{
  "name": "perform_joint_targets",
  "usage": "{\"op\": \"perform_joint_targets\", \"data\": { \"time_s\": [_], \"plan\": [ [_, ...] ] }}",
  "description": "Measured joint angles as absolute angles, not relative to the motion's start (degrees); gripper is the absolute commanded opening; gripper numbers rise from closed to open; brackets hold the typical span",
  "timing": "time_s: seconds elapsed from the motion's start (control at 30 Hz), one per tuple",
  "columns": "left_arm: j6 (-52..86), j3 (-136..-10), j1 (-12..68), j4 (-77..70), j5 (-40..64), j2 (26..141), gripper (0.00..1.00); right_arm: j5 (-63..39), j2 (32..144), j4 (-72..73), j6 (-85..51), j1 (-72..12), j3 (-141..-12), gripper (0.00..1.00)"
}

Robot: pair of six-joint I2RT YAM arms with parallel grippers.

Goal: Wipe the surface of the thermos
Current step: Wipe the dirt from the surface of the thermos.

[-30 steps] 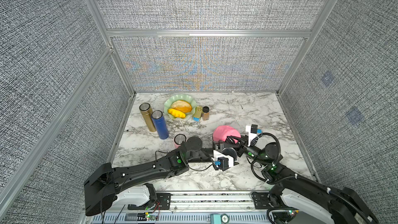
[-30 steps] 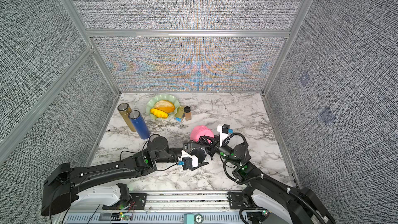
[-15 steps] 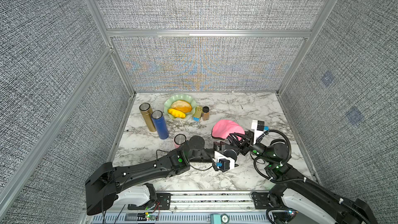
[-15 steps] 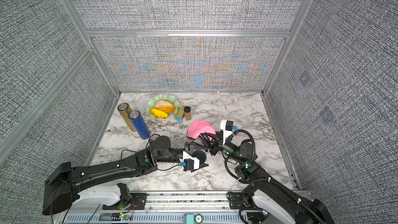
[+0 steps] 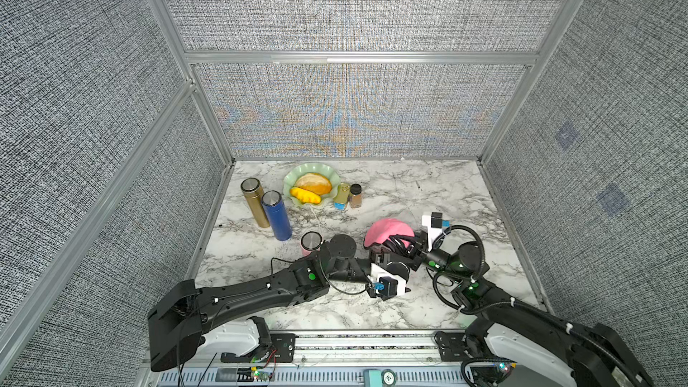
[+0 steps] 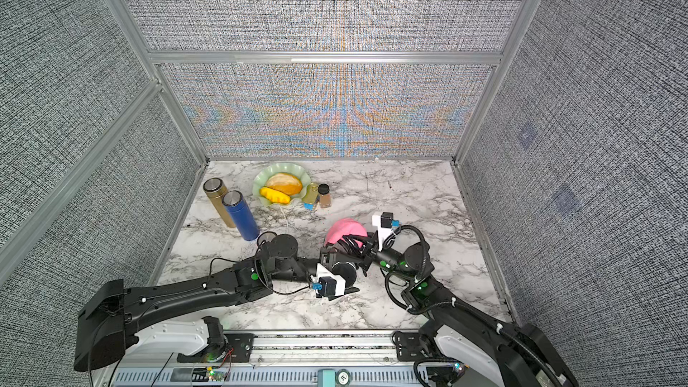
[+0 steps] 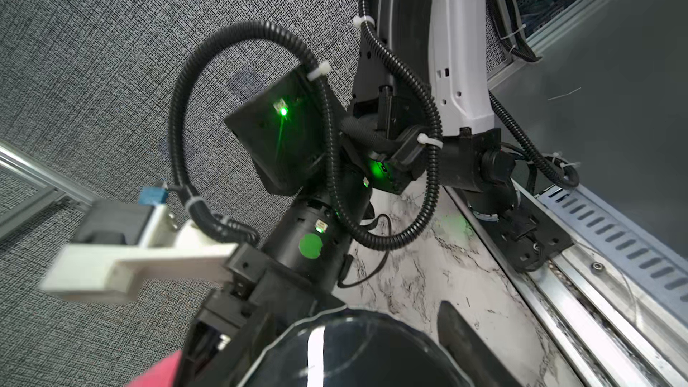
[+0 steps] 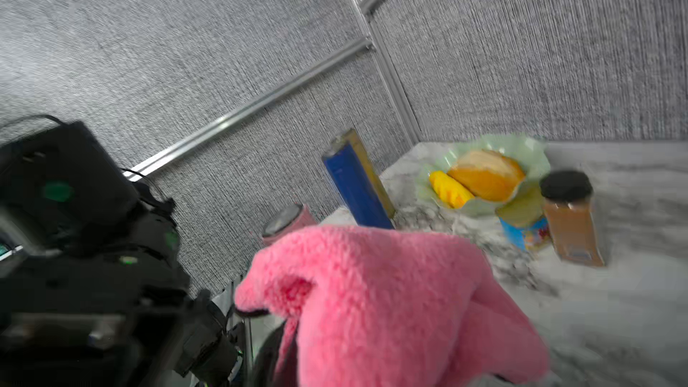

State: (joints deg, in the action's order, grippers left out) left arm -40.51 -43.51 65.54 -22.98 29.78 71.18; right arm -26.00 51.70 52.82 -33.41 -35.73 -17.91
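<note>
Green plate [image 5: 289, 185] w/ bread [image 5: 314, 181] + yellow fruit [image 5: 305, 195], tin [image 5: 341, 196], spice jar [image 5: 355, 197]: well beyond left end effector [image 5: 390, 265]. Beyond-left of it: gold flask [image 5: 255, 202], blue flask [image 5: 277, 216], pink cup [image 5: 310, 242].

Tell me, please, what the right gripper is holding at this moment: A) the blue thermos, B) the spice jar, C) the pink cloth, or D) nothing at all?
C: in a top view the right gripper is shut on the pink cloth, and the right wrist view shows that cloth bunched up right in front of the camera.
</note>
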Motion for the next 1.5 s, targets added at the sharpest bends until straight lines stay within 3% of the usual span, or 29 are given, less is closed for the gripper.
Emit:
{"op": "perform_joint_targets", "data": {
  "time_s": [0.13,0.4,0.57,0.9,1.07,1.23,1.5],
  "plan": [
    [-41.0,-43.7,65.8,-24.6,31.5,71.0,0.00,-26.9,50.3,50.6,-32.1,-36.8,-20.3,0.00],
    [-39.2,-42.9,65.7,-20.5,31.7,70.9,0.00,-24.0,63.9,61.3,-34.3,-35.9,-9.0,0.00],
    [-35.0,-40.1,65.6,-27.4,29.0,68.8,0.00,-23.9,66.1,65.8,-36.1,-33.2,-7.6,0.00],
    [-18.3,-45.4,65.2,-38.1,2.0,71.6,0.00,-20.8,49.8,54.1,-33.9,-32.7,-15.4,0.00],
    [-14.1,-48.7,65.0,-36.2,-8.5,74.3,0.00,-16.4,50.9,53.5,-33.9,-35.6,-10.5,0.00],
    [-11.5,-48.8,65.0,-37.5,-10.7,74.7,0.00,-15.3,56.3,53.8,-34.7,-36.2,-7.0,0.00],
    [-8.4,-47.8,64.7,-41.7,-18.2,76.8,0.00,-12.1,48.4,48.6,-32.0,-40.9,-17.5,0.00]
  ]
}}
